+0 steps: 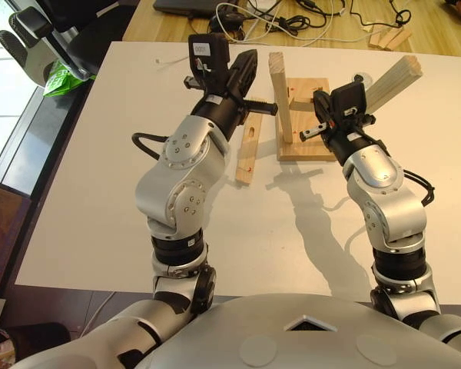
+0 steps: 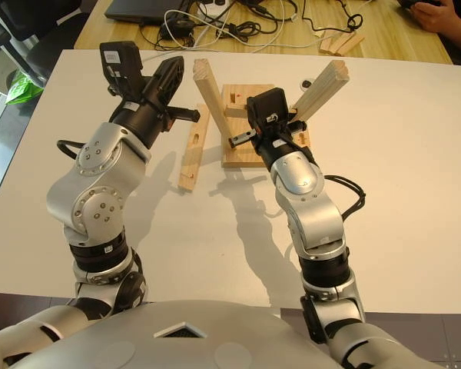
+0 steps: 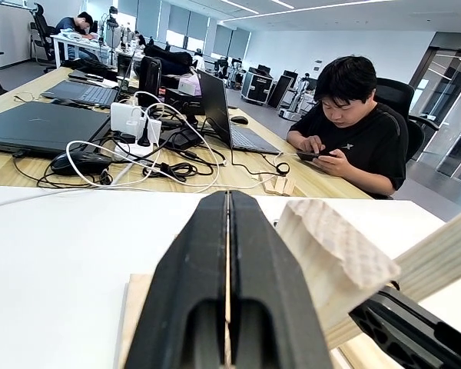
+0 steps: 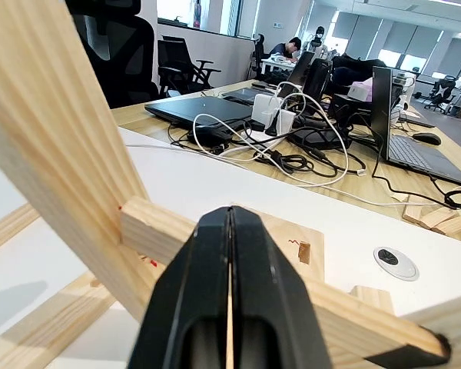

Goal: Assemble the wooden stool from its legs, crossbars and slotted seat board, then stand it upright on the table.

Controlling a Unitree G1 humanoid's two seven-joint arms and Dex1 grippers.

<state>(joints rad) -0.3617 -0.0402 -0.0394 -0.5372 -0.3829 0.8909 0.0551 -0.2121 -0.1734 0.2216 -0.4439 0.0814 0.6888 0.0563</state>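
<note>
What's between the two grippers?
A wooden leg, upright on the seat board, between left gripper and right gripper; seen in the left eye view.

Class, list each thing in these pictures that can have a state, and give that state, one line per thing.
seat board: lying flat on the table
upright leg: standing on the seat board, nearly vertical
second leg: raised, leaning steeply
crossbar: one end butted against the upright leg
loose leg: lying flat on the table, unattached
left gripper: shut, nothing in it
right gripper: shut, at the crossbar
</note>
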